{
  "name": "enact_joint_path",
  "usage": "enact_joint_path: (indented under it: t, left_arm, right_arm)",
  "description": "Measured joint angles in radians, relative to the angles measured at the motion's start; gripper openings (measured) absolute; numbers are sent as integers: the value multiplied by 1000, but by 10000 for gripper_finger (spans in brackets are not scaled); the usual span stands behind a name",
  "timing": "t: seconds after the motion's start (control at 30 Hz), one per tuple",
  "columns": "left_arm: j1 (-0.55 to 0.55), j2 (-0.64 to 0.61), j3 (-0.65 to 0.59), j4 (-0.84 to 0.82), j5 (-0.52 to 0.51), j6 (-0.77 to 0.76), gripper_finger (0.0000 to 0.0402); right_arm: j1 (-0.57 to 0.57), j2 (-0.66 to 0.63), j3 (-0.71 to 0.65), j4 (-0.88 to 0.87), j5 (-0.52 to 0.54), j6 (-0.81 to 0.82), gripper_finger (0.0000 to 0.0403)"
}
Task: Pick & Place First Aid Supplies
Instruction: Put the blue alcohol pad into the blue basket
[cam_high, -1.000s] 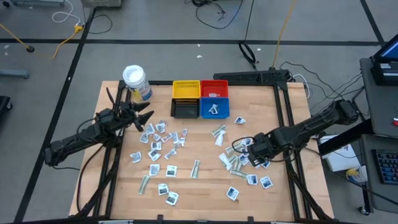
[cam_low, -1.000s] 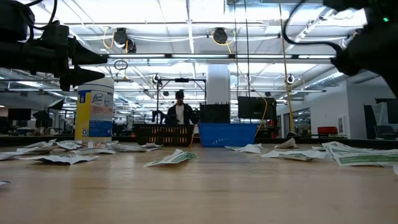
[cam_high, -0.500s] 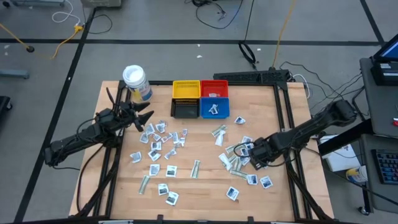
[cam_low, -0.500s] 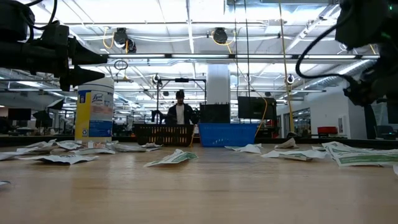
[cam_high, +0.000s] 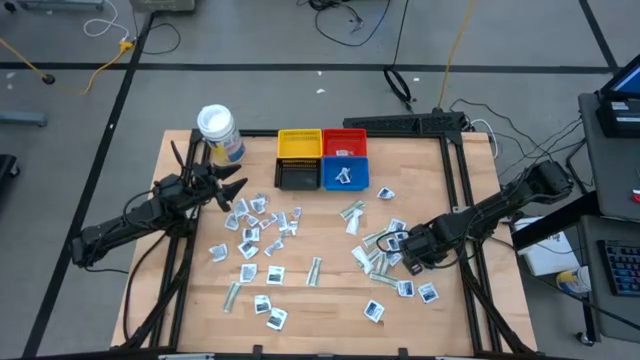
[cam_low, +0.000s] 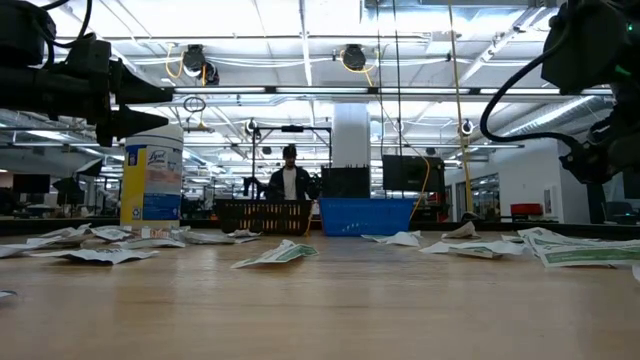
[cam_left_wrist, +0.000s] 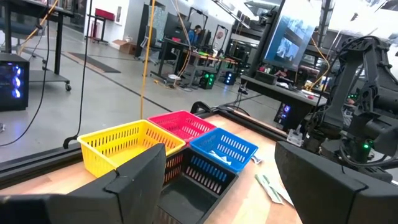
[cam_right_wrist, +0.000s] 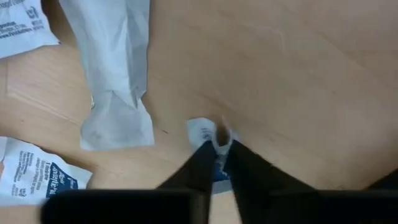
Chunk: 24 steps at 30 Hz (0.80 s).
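- Packets (cam_high: 262, 222) of first aid supplies lie scattered over the wooden counter (cam_high: 320, 300), in one spread near the left arm and another around the right arm; one already lies in the blue bin (cam_high: 346, 175).
- Bins sit in a block at the far edge: yellow bin (cam_high: 299, 144), red bin (cam_high: 345, 142), black bin (cam_high: 297, 176) and the blue one. Pick your bin before you lift, and clear its rim.
- Your left gripper (cam_high: 236, 189) hangs spread wide above the counter beside the white-lidded jar (cam_high: 217, 125), holding nothing; leave it there.
- Your right gripper (cam_right_wrist: 217, 152) is down on the counter among the right-hand packets, fingers pinched together on the edge of a small packet (cam_right_wrist: 204, 132).
- The hold looks thin, only a corner between the tips. Lift slowly and straight up, and check the packet comes with you.
- A larger white wrapper (cam_right_wrist: 118, 74) lies just beside it; keep from dragging it along.
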Motion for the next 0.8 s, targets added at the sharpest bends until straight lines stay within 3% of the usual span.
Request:
enact_joint_path:
  t: [0.1, 0.33, 0.8]
  left_arm:
    - [0, 0, 0, 0, 0, 0, 306]
    - [0, 0, 0, 0, 0, 0, 306]
    - [0, 0, 0, 0, 0, 0, 306]
  right_arm:
    - [0, 0, 2, -9, 1, -2, 9]
    - [-32, -14, 114, -210, 8, -117, 4]
    - [-106, -19, 405, -509, 5, -594, 1]
